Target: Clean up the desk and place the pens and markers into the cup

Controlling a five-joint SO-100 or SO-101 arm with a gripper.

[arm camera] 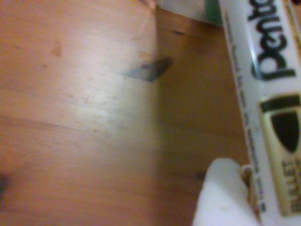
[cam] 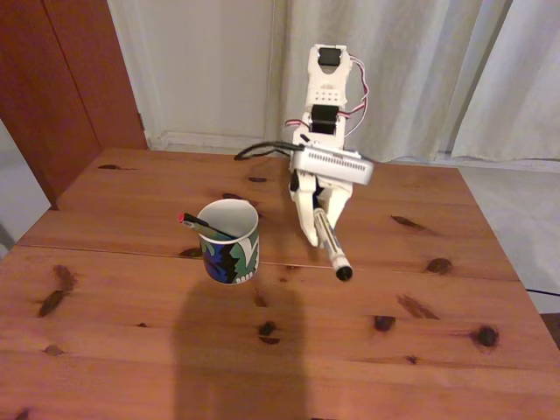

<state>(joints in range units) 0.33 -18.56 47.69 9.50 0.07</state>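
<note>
In the fixed view, your desk [cam: 367,350] has wide bare wood in front and to the right; its right edge runs down beside pale floor, and the back edge meets the curtains. The cup [cam: 229,241] sits left of centre by the seam, the thin black pen [cam: 203,224] leaning out over its left rim. Your arm stands upright at the back, gripper [cam: 322,229] pointing down, clenched on the white marker [cam: 330,241], black cap lowest and angled toward you, right of the cup.

In the wrist view, the marker's printed barrel [arm camera: 263,94] runs down the right side, a white finger [arm camera: 221,197] pressed alongside it, open wood to the left.
</note>
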